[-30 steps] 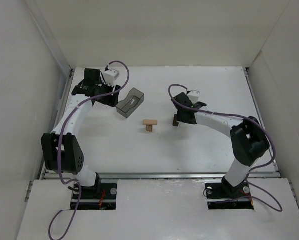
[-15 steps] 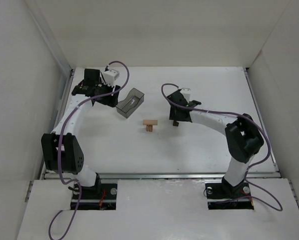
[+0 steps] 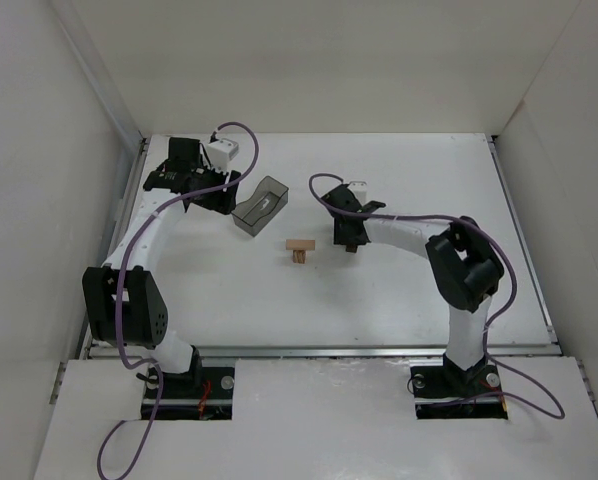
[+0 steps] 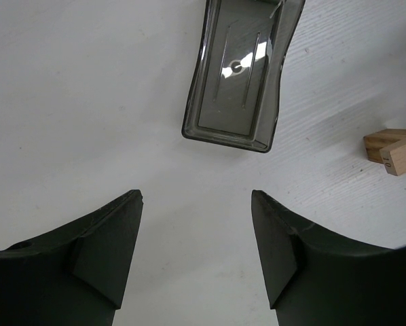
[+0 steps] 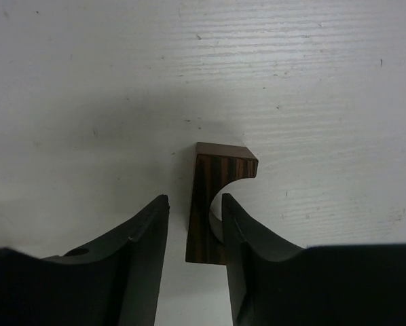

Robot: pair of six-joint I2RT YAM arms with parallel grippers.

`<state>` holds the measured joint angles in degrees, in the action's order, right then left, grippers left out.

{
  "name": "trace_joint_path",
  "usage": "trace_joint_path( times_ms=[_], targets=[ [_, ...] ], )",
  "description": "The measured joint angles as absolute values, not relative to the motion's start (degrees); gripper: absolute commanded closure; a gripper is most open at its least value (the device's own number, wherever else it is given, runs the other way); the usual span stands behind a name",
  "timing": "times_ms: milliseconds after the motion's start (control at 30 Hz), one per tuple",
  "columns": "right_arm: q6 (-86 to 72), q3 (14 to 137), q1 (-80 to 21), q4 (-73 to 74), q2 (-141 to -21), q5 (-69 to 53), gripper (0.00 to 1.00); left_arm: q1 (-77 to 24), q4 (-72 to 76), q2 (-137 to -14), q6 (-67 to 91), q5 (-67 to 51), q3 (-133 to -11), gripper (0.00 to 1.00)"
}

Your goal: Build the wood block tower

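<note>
The wood block tower (image 3: 299, 247) is two small light tan blocks stacked crosswise at the table's middle; it also shows at the right edge of the left wrist view (image 4: 393, 149). A dark brown striped block (image 5: 216, 197) with a curved notch lies on the table to the tower's right (image 3: 351, 247). My right gripper (image 3: 350, 238) straddles this block (image 5: 195, 204). Its right finger touches the block, and a gap shows at the left finger. My left gripper (image 3: 217, 196) is open and empty over bare table (image 4: 196, 204), behind and left of the tower.
A translucent grey plastic bin (image 3: 260, 204) lies tilted just right of my left gripper, and just ahead of its fingers in the left wrist view (image 4: 240, 75). White walls enclose the table on the left, back and right.
My right arm has swung left, its elbow and wrist shifting toward the table's middle, while the dark block stays in place. The left arm, bin and tower have not moved.
</note>
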<state>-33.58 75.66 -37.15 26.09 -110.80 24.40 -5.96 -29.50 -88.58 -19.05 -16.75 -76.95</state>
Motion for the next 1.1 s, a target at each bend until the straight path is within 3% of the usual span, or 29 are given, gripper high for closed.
trace_joint_path(
  times_ms=[33, 67, 100, 133, 233, 400, 533, 700, 800, 1100],
  targets=[
    [-33.4, 75.9, -37.1, 26.3, -111.1, 24.4, 0.69, -6.0, -29.5, -88.6, -19.0, -16.8, -76.9, 0.38],
    [-33.3, 76.3, -37.1, 26.5, -111.3, 24.4, 0.69, -6.0, -29.5, -88.6, -19.0, -16.8, -76.9, 0.38],
    [-33.1, 76.5, -37.1, 26.6, -111.3, 24.5, 0.84, -6.0, -29.5, -88.6, -19.0, -16.8, -76.9, 0.38],
    [-32.6, 76.8, -37.1, 26.6, -111.3, 24.5, 0.91, -6.0, -29.5, -88.6, -19.0, -16.8, -76.9, 0.38],
    [-31.6, 77.2, -37.1, 26.1, -111.2, 25.0, 1.0, -6.0, -29.6, -88.6, -19.1, -16.8, -76.9, 0.41],
    [-24.1, 70.6, -37.8, 20.0, -104.9, 28.0, 1.0, -6.4, -32.2, -88.8, -20.0, -20.1, -78.7, 0.41],
    [-13.3, 53.9, -40.7, 6.8, -84.4, 27.8, 1.0, -8.2, -35.4, -89.9, -20.4, -26.7, -87.2, 0.39],
    [1.2, 35.6, -42.9, -18.8, -61.4, 17.8, 1.0, -16.6, -37.5, -91.2, -20.7, -33.8, -100.8, 0.34],
    [8.2, 31.8, -43.1, -26.6, -58.7, 11.1, 1.0, -23.7, -38.8, -92.1, -20.7, -38.6, -106.9, 0.28],
    [15.6, 30.6, -45.9, -30.1, -60.1, 5.1, 1.0, -34.2, -41.9, -94.9, -19.4, -40.2, -107.0, 0.26]
  ],
)
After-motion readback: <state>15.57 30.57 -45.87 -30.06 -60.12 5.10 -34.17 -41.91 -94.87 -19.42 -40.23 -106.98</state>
